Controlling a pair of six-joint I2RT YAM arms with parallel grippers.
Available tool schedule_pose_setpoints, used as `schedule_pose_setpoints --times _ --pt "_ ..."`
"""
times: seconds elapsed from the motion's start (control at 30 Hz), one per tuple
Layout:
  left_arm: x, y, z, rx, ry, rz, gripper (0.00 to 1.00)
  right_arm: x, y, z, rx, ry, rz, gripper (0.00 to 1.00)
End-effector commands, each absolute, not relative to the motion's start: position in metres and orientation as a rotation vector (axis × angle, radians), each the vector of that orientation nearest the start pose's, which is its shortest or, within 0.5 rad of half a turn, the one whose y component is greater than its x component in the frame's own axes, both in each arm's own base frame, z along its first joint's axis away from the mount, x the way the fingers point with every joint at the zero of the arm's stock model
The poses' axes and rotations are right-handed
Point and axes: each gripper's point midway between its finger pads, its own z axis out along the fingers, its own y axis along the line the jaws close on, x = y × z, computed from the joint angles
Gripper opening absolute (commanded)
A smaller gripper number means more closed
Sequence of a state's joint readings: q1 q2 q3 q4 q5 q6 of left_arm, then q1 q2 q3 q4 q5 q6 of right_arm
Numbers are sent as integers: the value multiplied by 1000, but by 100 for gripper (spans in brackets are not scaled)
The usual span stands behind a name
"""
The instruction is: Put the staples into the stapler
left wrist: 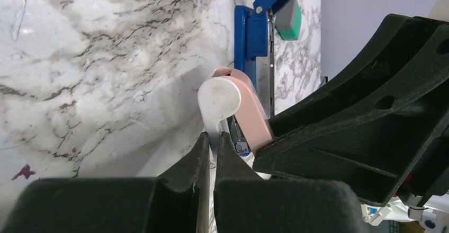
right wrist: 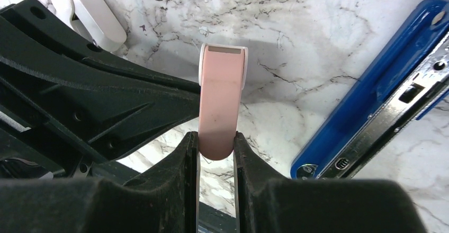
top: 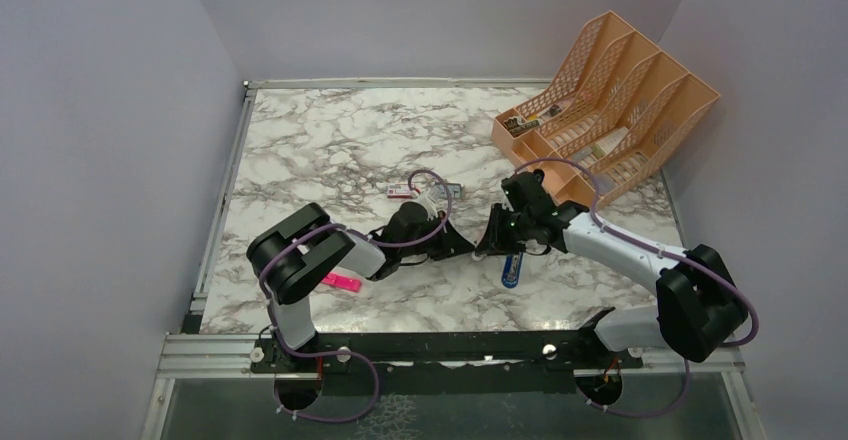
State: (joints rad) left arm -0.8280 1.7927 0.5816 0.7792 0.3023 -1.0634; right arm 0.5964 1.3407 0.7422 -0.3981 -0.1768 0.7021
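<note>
Clamping the rounded end of a stapler [right wrist: 222, 95], right gripper [right wrist: 217, 137] with jaws held apart by its width: a smooth salmon-pink plastic strip, white-edged, squared off at the far end with a grey cap. Long axis straight out in line with the right fingers, squared end pointing away from them. Splayed off its side, a glossy white round-ended half [left wrist: 218, 98], bright metal in the fork. Left gripper [left wrist: 212, 140] with jaws pressed together at that half's neck; nipped or only touching, cannot tell. Matte, grainy black fingers on both. Just beside the right jaws, flat on veined marble [top: 330, 140], a blue stapler [right wrist: 370, 84] hinged open, steel rail bared. Beyond the left jaws, staples [top: 451, 188], a tiny grey block near a red-and-white box [top: 400, 192]; heading too small to tell.
</note>
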Motion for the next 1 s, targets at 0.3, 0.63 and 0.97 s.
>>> schedule_pose_setpoints --times 0.3,0.63,0.97 --pt "198 -360 9 96 2428 -1319 0 260 203 98 114 2557 541 10" --pt "195 -352 -7 100 2469 -1245 0 262 205 99 101 2598 580 11" --pt "194 -357 -3 175 2458 -1246 0 280 197 94 75 2560 503 16"
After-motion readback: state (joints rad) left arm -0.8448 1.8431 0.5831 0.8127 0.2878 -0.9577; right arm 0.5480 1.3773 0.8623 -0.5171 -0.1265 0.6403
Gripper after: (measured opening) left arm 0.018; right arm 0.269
